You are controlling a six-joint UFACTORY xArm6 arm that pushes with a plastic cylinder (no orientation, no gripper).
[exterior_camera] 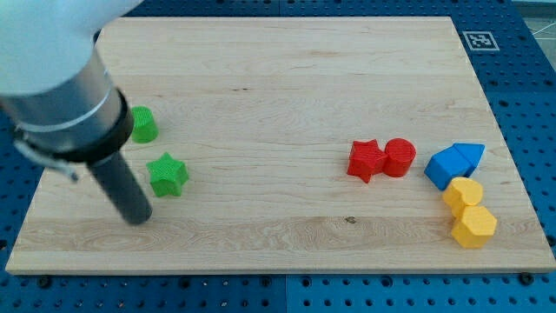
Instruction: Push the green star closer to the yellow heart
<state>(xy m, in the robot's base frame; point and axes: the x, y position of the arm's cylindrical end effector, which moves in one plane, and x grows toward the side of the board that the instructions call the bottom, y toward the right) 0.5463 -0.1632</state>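
Note:
The green star (pixel 167 175) lies at the view's left on the wooden board (pixel 287 78). The yellow heart (pixel 462 192) sits far off at the view's right, just above a yellow hexagon (pixel 474 226) that touches it. My tip (pixel 138 217) is on the board just below and left of the green star, a small gap apart from it. The rod rises up and left into the arm's large grey body.
A green block (pixel 143 125), partly hidden by the arm, sits above the star. A red star (pixel 366 160) and red cylinder (pixel 400 157) touch at right of centre. Two blue blocks (pixel 453 163) lie above the yellow heart.

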